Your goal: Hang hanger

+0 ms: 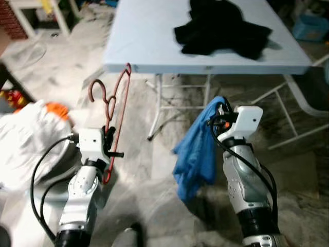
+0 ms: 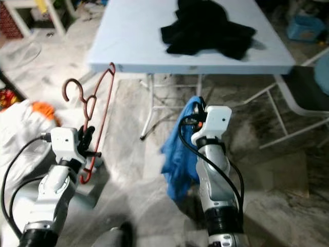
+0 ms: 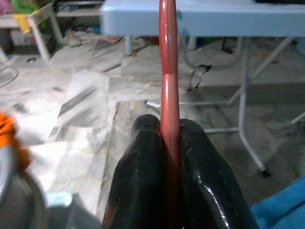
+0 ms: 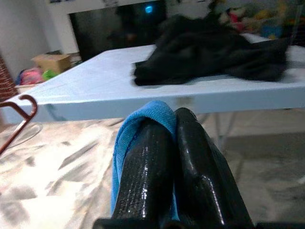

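A thin red hanger (image 1: 117, 113) stands upright in my left gripper (image 1: 110, 135), hook at the upper left; its bar runs between the shut black fingers (image 3: 143, 176) in the left wrist view. My right gripper (image 1: 222, 114) is shut on a blue cloth (image 1: 195, 152) that hangs down beside the arm; the cloth (image 4: 138, 121) folds over the fingers (image 4: 195, 167) in the right wrist view. Both grippers are held in front of the light blue table (image 1: 149, 46), below its front edge.
A black garment (image 1: 221, 25) lies on the table top. The table's white folding legs (image 1: 159, 103) stand ahead on the stone floor. A white bag or sheet (image 1: 25, 144) with an orange item lies left. A chair frame (image 1: 308, 103) is at right.
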Tool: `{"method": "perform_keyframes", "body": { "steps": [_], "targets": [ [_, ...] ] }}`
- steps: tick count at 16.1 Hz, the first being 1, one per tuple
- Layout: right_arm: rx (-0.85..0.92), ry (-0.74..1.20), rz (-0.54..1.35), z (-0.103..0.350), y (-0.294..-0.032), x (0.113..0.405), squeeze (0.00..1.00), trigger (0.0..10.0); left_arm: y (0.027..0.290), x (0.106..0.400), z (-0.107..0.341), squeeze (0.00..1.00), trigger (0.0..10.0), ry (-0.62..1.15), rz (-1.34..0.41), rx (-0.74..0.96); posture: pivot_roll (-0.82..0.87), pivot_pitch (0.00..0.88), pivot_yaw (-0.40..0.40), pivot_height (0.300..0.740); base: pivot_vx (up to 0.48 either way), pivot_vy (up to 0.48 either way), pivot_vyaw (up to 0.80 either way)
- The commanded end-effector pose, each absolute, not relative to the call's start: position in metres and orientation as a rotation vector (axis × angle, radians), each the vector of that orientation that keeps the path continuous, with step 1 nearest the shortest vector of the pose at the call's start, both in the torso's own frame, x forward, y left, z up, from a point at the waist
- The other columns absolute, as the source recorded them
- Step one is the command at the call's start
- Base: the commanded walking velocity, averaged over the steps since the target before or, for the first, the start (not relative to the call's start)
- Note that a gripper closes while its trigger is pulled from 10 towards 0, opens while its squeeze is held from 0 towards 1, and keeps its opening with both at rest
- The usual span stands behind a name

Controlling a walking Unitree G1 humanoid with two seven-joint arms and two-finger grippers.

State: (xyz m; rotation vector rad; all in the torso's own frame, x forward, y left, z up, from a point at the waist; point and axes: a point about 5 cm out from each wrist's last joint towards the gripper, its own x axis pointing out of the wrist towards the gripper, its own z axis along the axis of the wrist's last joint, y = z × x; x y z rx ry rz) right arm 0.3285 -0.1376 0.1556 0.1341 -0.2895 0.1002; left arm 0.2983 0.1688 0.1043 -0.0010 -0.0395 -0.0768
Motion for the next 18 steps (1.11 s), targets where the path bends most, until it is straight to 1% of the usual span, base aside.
{"method": "perform_keyframes", "body": {
  "steps": [1,4,7,9,10,15,18],
  "targets": [
    [0.132,-0.289,0.056,0.154,-0.15,0.327,0.0,10.0,0.161,0.3,0.107,0.0,10.0,-0.041,-0.109,-0.012,0.06,0.152,0.015,0.74,0.435,0.0,-0.44],
    [0.122,-0.3,0.052,0.156,-0.151,0.329,0.0,10.0,0.157,0.306,0.114,0.0,10.0,-0.052,-0.122,-0.013,0.05,0.15,0.021,0.74,0.453,0.0,-0.69],
    [0.09,-0.319,0.073,0.162,-0.152,0.331,0.0,10.0,0.151,0.309,0.125,0.0,10.0,-0.083,-0.132,-0.013,0.05,0.151,0.013,0.74,0.455,0.0,0.0],
    [0.037,-0.353,0.129,0.172,-0.148,0.333,0.0,10.0,0.148,0.31,0.134,0.0,10.0,-0.11,-0.135,-0.009,0.04,0.155,0.004,0.74,0.454,0.0,0.0],
    [0.008,-0.371,0.156,0.177,-0.146,0.334,0.0,10.0,0.147,0.31,0.136,0.0,10.0,-0.122,-0.133,-0.005,0.04,0.157,-0.002,0.74,0.45,0.0,0.76],
    [0.026,-0.401,0.156,0.191,-0.15,0.341,0.0,10.0,0.144,0.308,0.137,0.0,10.0,-0.118,-0.113,-0.021,0.04,0.159,-0.021,0.74,0.451,0.0,0.71],
    [0.033,-0.404,0.157,0.194,-0.15,0.343,0.0,10.0,0.142,0.309,0.149,0.0,10.0,-0.16,-0.116,-0.011,0.04,0.157,-0.024,0.74,0.449,0.0,0.0]
  ]
}}
